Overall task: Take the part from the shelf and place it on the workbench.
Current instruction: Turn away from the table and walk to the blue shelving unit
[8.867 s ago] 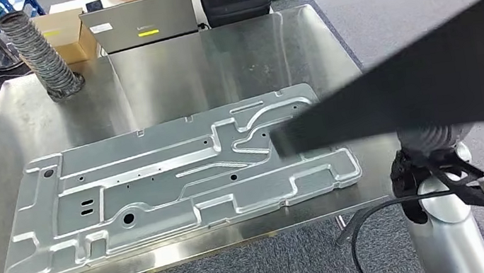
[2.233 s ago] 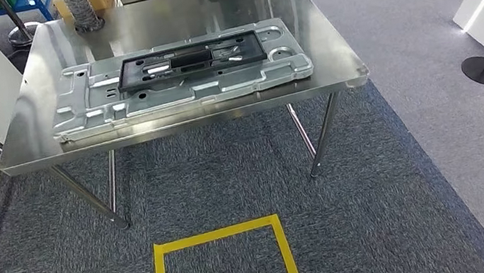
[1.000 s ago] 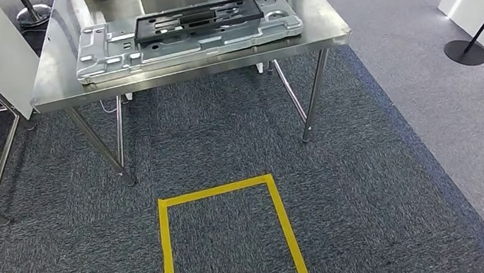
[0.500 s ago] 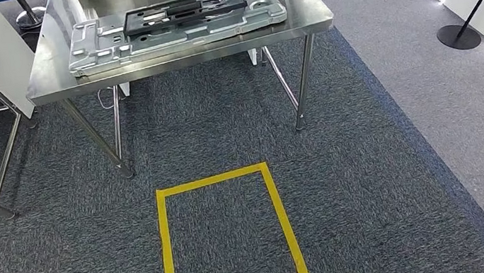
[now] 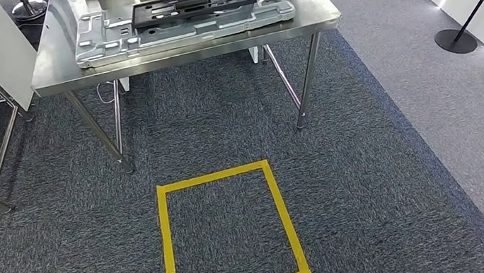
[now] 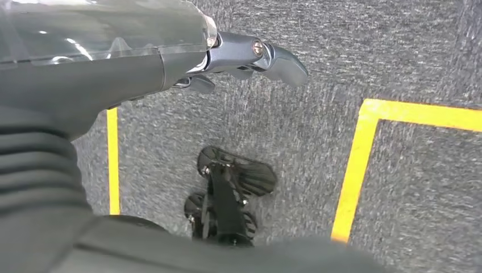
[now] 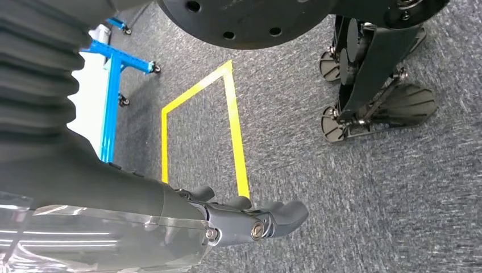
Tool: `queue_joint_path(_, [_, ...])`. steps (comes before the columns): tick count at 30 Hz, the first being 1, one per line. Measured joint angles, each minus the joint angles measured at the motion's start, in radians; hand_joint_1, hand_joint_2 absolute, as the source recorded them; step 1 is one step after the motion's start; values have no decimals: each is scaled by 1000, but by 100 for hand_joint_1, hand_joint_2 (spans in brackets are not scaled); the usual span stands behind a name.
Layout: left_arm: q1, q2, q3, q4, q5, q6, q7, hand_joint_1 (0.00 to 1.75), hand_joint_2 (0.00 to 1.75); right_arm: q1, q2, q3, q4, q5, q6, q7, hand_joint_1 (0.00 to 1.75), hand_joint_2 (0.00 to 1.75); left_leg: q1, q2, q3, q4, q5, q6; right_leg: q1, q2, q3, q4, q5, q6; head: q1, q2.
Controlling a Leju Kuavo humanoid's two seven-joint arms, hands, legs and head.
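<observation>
Hands: left hand and right hand hanging over grey carpet, fingers loose, grasping nothing. Black slotted part flat on ribbed metal panel, atop polished steel workbench.

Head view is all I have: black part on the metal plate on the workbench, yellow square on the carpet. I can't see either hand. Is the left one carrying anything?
Observer: No. In the left wrist view the left hand hangs over the grey carpet, with nothing in its fingers.
Operator: And the right?
Observer: Same. The right hand holds nothing, its fingers lightly curled above the carpet.
Operator: Any tape near it besides my square?
Observer: The right wrist view shows a yellow tape outline on the carpet, with a blue wheeled frame beyond it. I cannot tell whether that outline is your square.
</observation>
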Motion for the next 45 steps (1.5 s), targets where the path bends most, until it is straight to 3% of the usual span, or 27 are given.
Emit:
queue_joint_path(8, [4, 2, -21, 0, 15, 8, 15, 0, 175, 3, -1, 10, -1, -13, 2, -7, 0, 175, -2, 0, -5, 3, 3, 8, -2, 0, -4, -1, 6, 16, 0, 0])
queue_joint_path(12, [17, 9, -94, 0, 69, 11, 37, 0, 0, 14, -7, 64, -5, -73, 2, -7, 0, 0, -2, 1, -5, 3, 5, 7, -1, 0, -5, 0, 7, 17, 0, 0])
queue_joint_path(45, [154, 51, -857, -93, 597, 27, 237, 0, 0, 126, -41, 675, -110, -653, -18, -7, 0, 0, -1, 1, -7, 3, 7, 4, -1, 0, -10, 5, 7, 17, -1, 0])
